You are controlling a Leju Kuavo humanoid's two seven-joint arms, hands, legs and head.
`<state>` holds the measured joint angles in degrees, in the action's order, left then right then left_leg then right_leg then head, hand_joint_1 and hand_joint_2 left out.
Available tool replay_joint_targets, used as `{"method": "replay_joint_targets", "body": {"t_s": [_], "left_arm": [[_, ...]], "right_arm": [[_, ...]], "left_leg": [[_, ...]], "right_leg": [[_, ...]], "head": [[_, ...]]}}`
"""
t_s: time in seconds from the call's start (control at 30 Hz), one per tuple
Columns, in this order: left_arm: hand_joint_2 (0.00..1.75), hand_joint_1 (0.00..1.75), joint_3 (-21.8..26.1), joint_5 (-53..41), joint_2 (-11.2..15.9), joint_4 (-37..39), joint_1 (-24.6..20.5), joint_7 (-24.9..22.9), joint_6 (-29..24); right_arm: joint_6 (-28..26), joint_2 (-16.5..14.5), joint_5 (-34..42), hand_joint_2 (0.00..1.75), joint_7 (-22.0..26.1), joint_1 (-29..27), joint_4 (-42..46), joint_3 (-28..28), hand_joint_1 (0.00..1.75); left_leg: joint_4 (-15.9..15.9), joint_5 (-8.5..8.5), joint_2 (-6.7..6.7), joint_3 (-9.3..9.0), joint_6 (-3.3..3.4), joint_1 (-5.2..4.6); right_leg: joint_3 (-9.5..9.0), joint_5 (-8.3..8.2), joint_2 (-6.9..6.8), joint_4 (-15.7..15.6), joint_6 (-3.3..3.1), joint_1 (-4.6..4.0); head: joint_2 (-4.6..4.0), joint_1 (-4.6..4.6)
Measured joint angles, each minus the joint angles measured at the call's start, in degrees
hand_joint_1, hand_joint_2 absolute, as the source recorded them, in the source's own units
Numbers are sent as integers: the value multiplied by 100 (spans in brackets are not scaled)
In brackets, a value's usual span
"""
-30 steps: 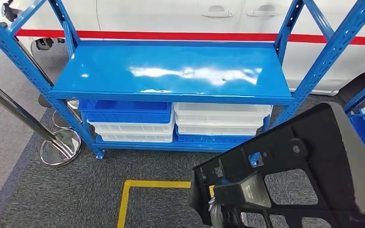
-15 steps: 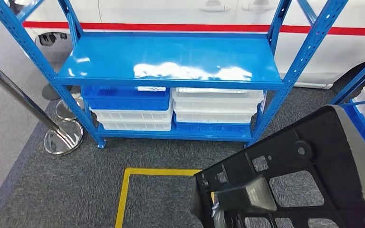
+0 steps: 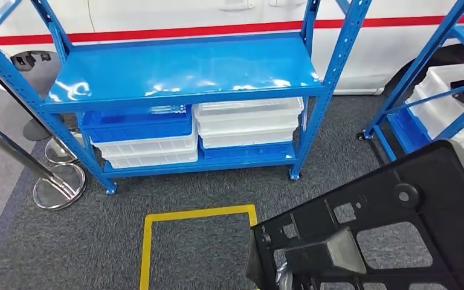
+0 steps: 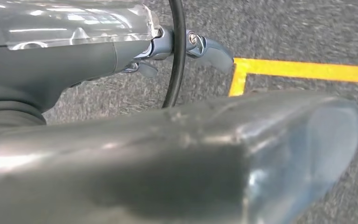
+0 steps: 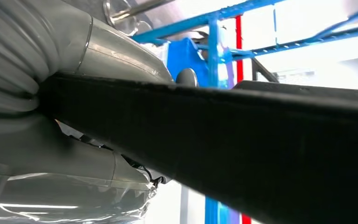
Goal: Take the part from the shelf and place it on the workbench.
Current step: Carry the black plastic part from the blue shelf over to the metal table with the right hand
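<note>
- Two stacks of shallow plastic bins sit side by side under the glossy blue metal shelf (image 3: 181, 69): blue bin over white bins (image 3: 142, 136) on one side, white bins over a blue one (image 3: 248, 124) on the other.
- Beyond the shelf stands a white car body with a red stripe (image 3: 157, 30).
- Beside the shelf's left post, chrome stanchion bases (image 3: 57, 184) rest where the grey carpet meets smoother floor.
- On the carpet in front of the shelf lies a yellow tape corner (image 3: 199, 212).
- To the shelf's right is a second blue rack holding a white tray (image 3: 444, 103), cut off by the frame edge.
- Well in front of the shelf, off it and above the carpet, the flat black plastic part with cut-out openings (image 3: 393, 229) is carried; its long axis climbs from near the tape corner toward the second rack, its face tilted upward.
- Right hand (image 5: 51, 107): the part's dark edge runs tight against it and the hand holds it; the fingers are hidden.
- Left hand (image 4: 135, 56): blurred, fingers curled inward with nothing in them, above the carpet.
</note>
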<state>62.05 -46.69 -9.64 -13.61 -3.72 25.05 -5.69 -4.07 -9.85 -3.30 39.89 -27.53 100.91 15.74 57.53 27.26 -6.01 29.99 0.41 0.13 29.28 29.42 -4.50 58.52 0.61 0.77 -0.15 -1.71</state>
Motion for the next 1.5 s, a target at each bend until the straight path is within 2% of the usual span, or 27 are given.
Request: {"method": "replay_joint_targets", "body": {"t_s": [0.07,0.13,0.2,0.23,0.27,0.3,0.37,0.4,0.43,0.5,0.57,0.63,0.7,0.73,0.8,0.87,0.97,1.0,1.07,1.1,1.17,1.23,1.3,1.33,1.37,1.43,1.5], "left_arm": [[0,0,25,-5,1,1,-19,-47,-29],[0,0,45,-9,4,2,-20,-69,-47],[0,0,61,-23,7,2,-1,-92,-56],[0,0,64,-38,7,2,11,-107,-58],[0,0,66,-56,7,2,20,-120,-61],[0,0,67,-71,7,2,24,-129,-62],[0,0,69,-97,8,2,22,-136,-63],[0,0,71,-109,14,2,21,-136,-63],[0,0,73,-119,16,2,21,-137,-63],[0,0,75,-146,23,3,16,-145,-68],[0,0,74,-184,15,4,-13,-163,-76],[0,0,74,-224,0,5,-40,-173,-79],[0,0,75,-243,-5,6,-35,-177,-78],[0,0,76,-246,-5,6,-29,-180,-79],[0,0,77,-250,-4,6,-24,-187,-80],[0,0,76,-285,-10,8,-35,-216,-87],[0,0,74,-358,-28,10,-53,-297,-135],[0,0,74,-367,-32,10,-58,-333,-154],[0,0,75,-370,-45,11,-70,-423,-187],[0,0,75,-376,-50,12,-74,-472,-202],[0,0,77,-400,-56,14,-69,-552,-236],[0,0,77,-433,-60,19,-46,-590,-261],[0,0,77,-456,-63,25,-28,-599,-272],[0,0,77,-466,-63,27,-25,-599,-275],[0,0,77,-478,-63,28,-26,-598,-279],[0,0,77,-500,-64,30,-23,-597,-280],[0,0,76,-516,-65,34,-21,-593,-280]], "right_arm": [[40,-77,-40,175,2,-41,57,-65,175],[64,-144,-66,175,1,-63,104,-105,175],[92,-205,-88,175,0,-77,137,-150,175],[112,-239,-108,175,0,-90,152,-183,175],[135,-275,-133,175,0,-112,175,-223,175],[160,-313,-156,175,0,-136,201,-265,175],[205,-386,-182,175,0,-173,259,-344,175],[226,-420,-187,175,1,-182,286,-380,175],[253,-451,-194,175,1,-187,311,-414,175],[318,-519,-227,175,1,-205,362,-488,175],[375,-587,-278,175,1,-238,415,-579,175],[409,-637,-327,175,2,-263,468,-672,175],[416,-665,-363,175,1,-264,501,-743,175],[416,-671,-372,175,1,-264,508,-772,175],[416,-679,-383,175,-1,-275,513,-815,175],[416,-691,-402,175,-1,-287,522,-847,175],[438,-737,-423,175,1,-312,561,-880,175],[469,-759,-418,175,1,-326,569,-894,175],[577,-809,-400,175,0,-364,574,-939,175],[635,-839,-392,175,0,-379,577,-965,175],[708,-900,-395,175,1,-378,592,-1001,175],[735,-943,-403,175,2,-366,613,-1018,175],[745,-963,-415,175,2,-368,630,-1038,175],[746,-970,-426,175,2,-371,636,-1050,175],[746,-977,-443,175,2,-375,639,-1057,175],[742,-995,-476,175,2,-381,641,-1064,175],[737,-1007,-493,175,2,-391,641,-1065,175]], "left_leg": [[34,12,-43,-15,-80,10],[271,228,178,87,-153,38],[920,648,464,353,-193,56],[1286,812,519,499,-199,59],[1534,871,540,594,-198,59],[1584,809,550,601,-187,58],[1066,429,622,333,-133,57],[682,274,742,140,-94,56],[361,168,862,-19,-66,55],[78,146,1000,-145,-32,40],[-8,112,898,-145,-4,47],[-109,51,760,-152,57,75],[-148,11,600,-137,107,75],[-139,6,513,-117,118,67],[-111,9,346,-82,116,56],[-76,26,205,-69,98,54],[-26,74,47,-77,19,26],[-19,84,4,-84,-12,14],[-25,96,-71,-103,-73,12],[5,137,-19,-104,-109,20],[328,391,251,20,-170,45],[1044,785,495,322,-203,63],[1548,933,545,546,-217,67],[1493,830,553,520,-216,70],[1212,631,583,388,-211,78],[445,281,827,41,-192,105],[77,202,1046,-110,-156,111]], "right_leg": [[47,-27,112,-25,-111,9],[101,-94,241,-45,-206,26],[167,-149,373,-44,-266,21],[200,-168,443,-35,-278,11],[228,-182,517,-21,-281,0],[252,-190,593,-2,-280,-8],[276,-198,744,32,-269,-20],[286,-206,812,42,-256,-23],[300,-220,879,49,-233,-22],[351,-269,999,49,-157,-4],[398,-312,1078,48,-71,13],[501,-192,891,217,-16,-9],[782,159,608,795,20,-25],[952,327,546,1154,38,-16],[1098,398,497,1511,74,6],[814,98,411,1040,77,13],[297,-186,106,84,-33,-37],[269,-181,75,4,-75,-58],[286,-215,193,-10,-140,-58],[289,-238,247,-35,-174,-42],[300,-294,359,-81,-245,-2],[338,-322,480,-81,-280,-3],[369,-336,626,-61,-283,-7],[380,-338,705,-41,-277,-5],[387,-337,787,-18,-266,-2],[409,-330,938,37,-223,0],[452,-346,1063,67,-147,0]], "head": [[0,2],[0,0],[0,-2],[0,-1],[0,-1],[0,-2],[0,-2],[0,-1],[0,-2],[0,-1],[0,0],[0,1],[0,2],[0,2],[0,2],[0,2],[0,2],[0,1],[0,1],[0,1],[0,-1],[0,0],[0,0],[0,-1],[0,-2],[0,-1],[0,0]]}}
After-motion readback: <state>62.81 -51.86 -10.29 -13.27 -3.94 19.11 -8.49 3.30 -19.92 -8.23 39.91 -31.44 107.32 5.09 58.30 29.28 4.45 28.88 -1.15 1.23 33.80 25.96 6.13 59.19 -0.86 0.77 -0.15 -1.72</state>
